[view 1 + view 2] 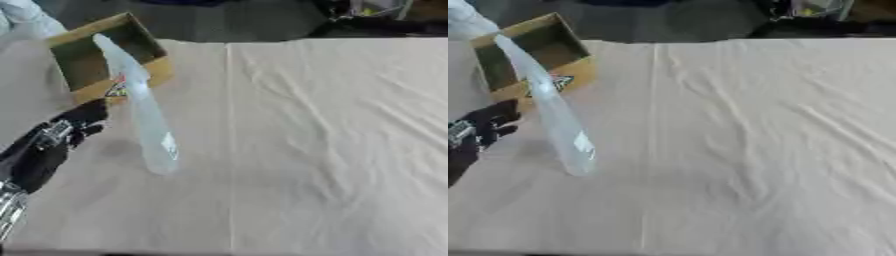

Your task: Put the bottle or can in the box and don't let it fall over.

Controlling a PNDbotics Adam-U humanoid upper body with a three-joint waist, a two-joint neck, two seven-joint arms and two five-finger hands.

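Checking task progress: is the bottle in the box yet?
Out. The clear bottle stands upright on the cloth beside the open cardboard box.

Both eyes look steeply down from head height onto the cloth-covered surface (pixel 332 150), facing its far edge. Views overlap almost fully: the box (pixel 109 55) sits upper left in both, further left in the right eye view.

a wrinkled beige tablecloth (pixel 332 150) covers the table, with dark floor (pixel 227 20) beyond.
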